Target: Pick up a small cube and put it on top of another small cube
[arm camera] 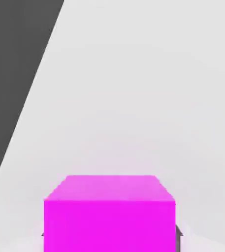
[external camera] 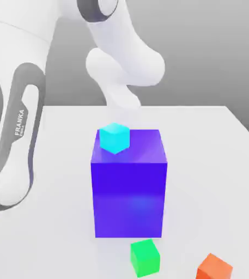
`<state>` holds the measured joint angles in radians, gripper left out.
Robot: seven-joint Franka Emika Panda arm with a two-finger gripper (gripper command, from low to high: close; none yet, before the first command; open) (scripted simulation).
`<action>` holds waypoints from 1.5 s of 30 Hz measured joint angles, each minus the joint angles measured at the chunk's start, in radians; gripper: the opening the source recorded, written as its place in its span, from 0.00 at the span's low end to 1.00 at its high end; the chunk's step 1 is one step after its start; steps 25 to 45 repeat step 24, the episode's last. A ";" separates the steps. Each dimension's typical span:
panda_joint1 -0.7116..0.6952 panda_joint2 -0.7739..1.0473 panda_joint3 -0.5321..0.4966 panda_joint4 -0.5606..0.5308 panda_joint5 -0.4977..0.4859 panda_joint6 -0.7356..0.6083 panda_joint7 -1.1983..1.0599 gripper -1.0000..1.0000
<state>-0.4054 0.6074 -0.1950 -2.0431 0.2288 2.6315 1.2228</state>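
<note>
one magenta cube (arm camera: 109,214) sits clamped in the closed gripper (arm camera: 110,235), above the white table (arm camera: 148,98).

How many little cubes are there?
4. A small cyan cube atop the big blue block; green cube and orange cube in front; a magenta cube under the hand. More may be hidden.
</note>
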 joint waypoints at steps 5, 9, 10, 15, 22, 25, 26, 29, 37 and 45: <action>0.077 -0.161 0.009 -0.087 -0.051 -0.070 0.012 0.00; 0.181 -0.271 0.078 -0.206 -0.093 -0.055 -0.003 0.00; 0.206 -0.298 0.097 -0.237 -0.106 -0.050 -0.006 0.00; 0.336 -0.442 0.197 -0.401 -0.186 -0.023 -0.011 0.00; 0.433 -0.355 0.255 -0.477 -0.269 0.141 0.017 1.00; 0.433 -0.355 0.255 -0.477 -0.269 0.141 0.017 1.00; 0.433 -0.355 0.255 -0.477 -0.269 0.141 0.017 1.00; 0.433 -0.355 0.255 -0.477 -0.269 0.141 0.017 1.00; 0.433 -0.355 0.255 -0.477 -0.269 0.141 0.017 1.00; 0.433 -0.355 0.255 -0.477 -0.269 0.141 0.017 1.00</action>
